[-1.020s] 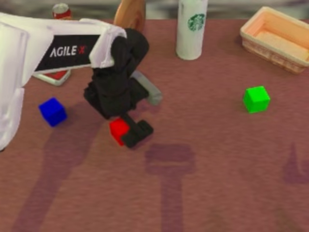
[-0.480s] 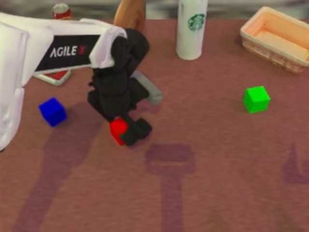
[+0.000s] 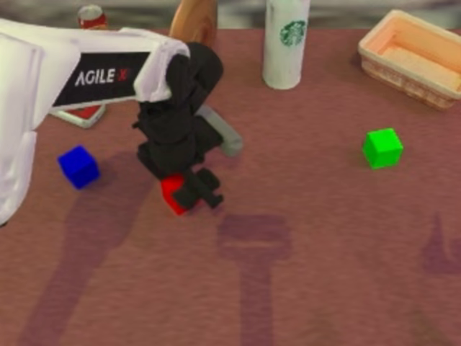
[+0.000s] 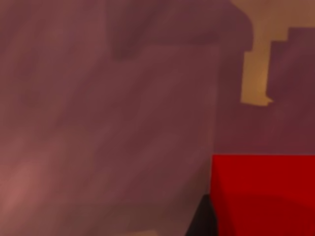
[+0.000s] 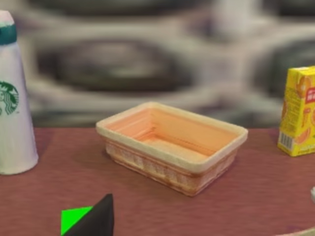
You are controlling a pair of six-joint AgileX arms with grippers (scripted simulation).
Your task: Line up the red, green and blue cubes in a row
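Red is what fills the corner of our left wrist view: the red cube [image 4: 263, 194] sits right at the camera, resting on the brown desk [image 3: 310, 238]. From above, our left gripper [image 3: 189, 189] is down over that cube, its black jaws still apart and not clamped on it; the cube's red face [image 3: 172, 192] shows just beside the dark fingers [image 3: 207, 189]. A grey part of the wrist shows just behind the jaws.

Well away from the jaws toward the top view's left lies the blue cube [image 3: 78, 166], apart from everything else. Far off on the other side of the jaws, toward the right of the desk, the green cube [image 3: 382, 148] stands alone. The three cubes are spread wide and form no tight row.

Along the far edge, beyond the jaws, we see a white Starbucks cup [image 3: 286, 42], a red soda can [image 3: 91, 16], a rounded wooden object [image 3: 194, 20], and an orange woven basket [image 3: 412, 59] in the far right corner.

Our right arm is out of the top view. Its wrist camera faces the basket [image 5: 172, 145], with the cup [image 5: 14, 103], a yellow juice carton [image 5: 298, 110] and a corner of the green cube [image 5: 74, 220] also showing; only a dark fingertip [image 5: 96, 219] appears, so we cannot tell how those jaws stand.
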